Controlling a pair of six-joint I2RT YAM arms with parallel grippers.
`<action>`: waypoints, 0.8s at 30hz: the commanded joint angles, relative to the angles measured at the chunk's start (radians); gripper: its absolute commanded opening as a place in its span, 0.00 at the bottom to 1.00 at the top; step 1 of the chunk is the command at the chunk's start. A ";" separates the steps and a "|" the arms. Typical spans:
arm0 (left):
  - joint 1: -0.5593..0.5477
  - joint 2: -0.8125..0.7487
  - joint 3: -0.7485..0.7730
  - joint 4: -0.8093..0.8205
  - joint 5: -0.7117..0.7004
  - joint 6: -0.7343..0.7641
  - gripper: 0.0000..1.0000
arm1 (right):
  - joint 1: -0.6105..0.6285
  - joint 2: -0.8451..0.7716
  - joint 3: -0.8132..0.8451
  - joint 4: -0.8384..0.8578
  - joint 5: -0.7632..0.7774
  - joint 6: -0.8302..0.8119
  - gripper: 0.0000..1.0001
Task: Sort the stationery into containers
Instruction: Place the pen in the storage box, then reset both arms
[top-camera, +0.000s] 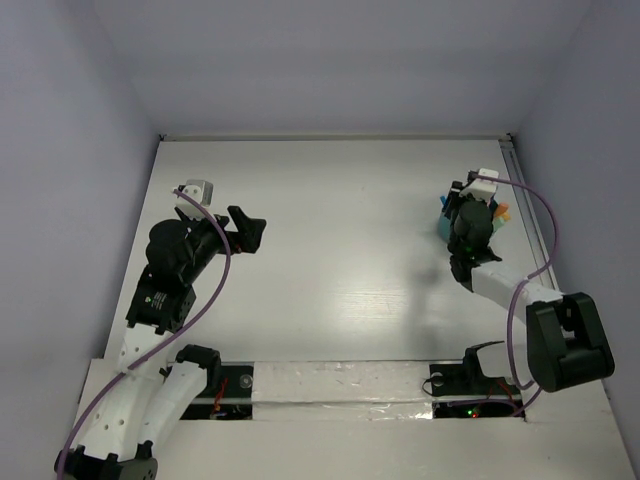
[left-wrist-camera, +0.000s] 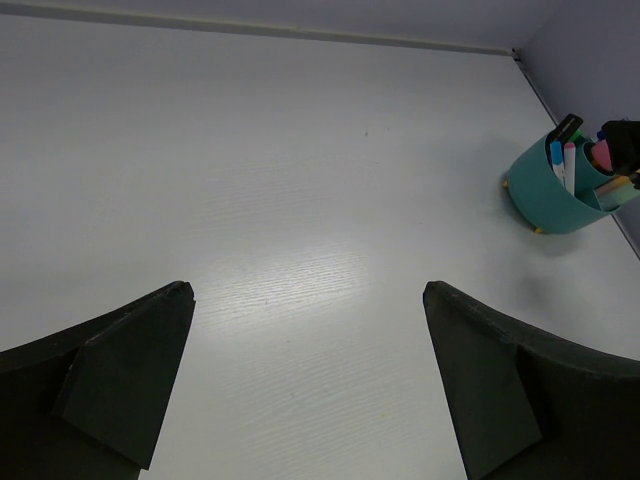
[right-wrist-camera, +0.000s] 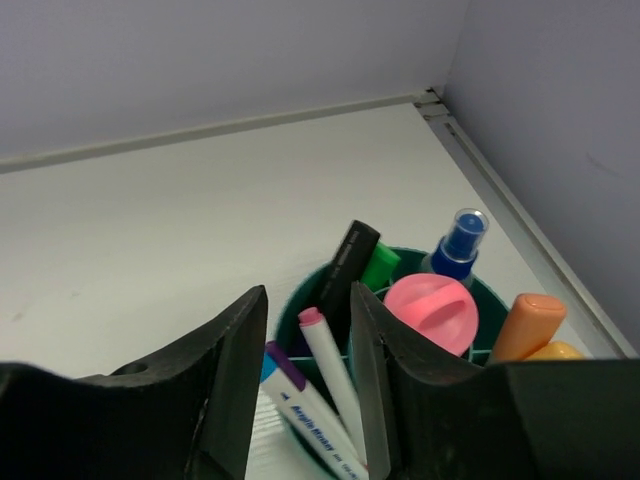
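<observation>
The round teal holder (right-wrist-camera: 486, 300) stands at the table's far right, also seen in the left wrist view (left-wrist-camera: 545, 195) and from above (top-camera: 445, 228). My right gripper (right-wrist-camera: 307, 292) hovers right over it (top-camera: 470, 215), open. A pink-capped white marker (right-wrist-camera: 330, 375) stands in the holder between the fingers, narrower than the gap. A purple-capped marker (right-wrist-camera: 318, 420) leans beside it. The holder also has a black marker (right-wrist-camera: 350, 262), a green highlighter (right-wrist-camera: 380, 268), a blue-capped bottle (right-wrist-camera: 460, 240), a pink round-topped piece (right-wrist-camera: 432, 312) and an orange highlighter (right-wrist-camera: 525, 325). My left gripper (left-wrist-camera: 305, 290) is wide open over bare table at the left (top-camera: 250, 228).
The side wall and a metal rail (right-wrist-camera: 500, 190) run close to the right of the holder. The back wall (top-camera: 330, 70) bounds the table's far edge. The arm bases sit at the near edge.
</observation>
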 joint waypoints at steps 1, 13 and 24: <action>-0.005 -0.002 -0.002 0.042 -0.004 0.002 0.99 | 0.039 -0.094 0.030 -0.040 -0.080 0.066 0.48; -0.005 -0.008 -0.005 0.076 0.001 -0.015 0.99 | 0.067 -0.396 0.312 -0.681 -0.768 0.391 1.00; -0.005 -0.081 0.079 0.168 0.099 -0.099 0.99 | 0.067 -0.774 0.403 -0.838 -0.806 0.382 1.00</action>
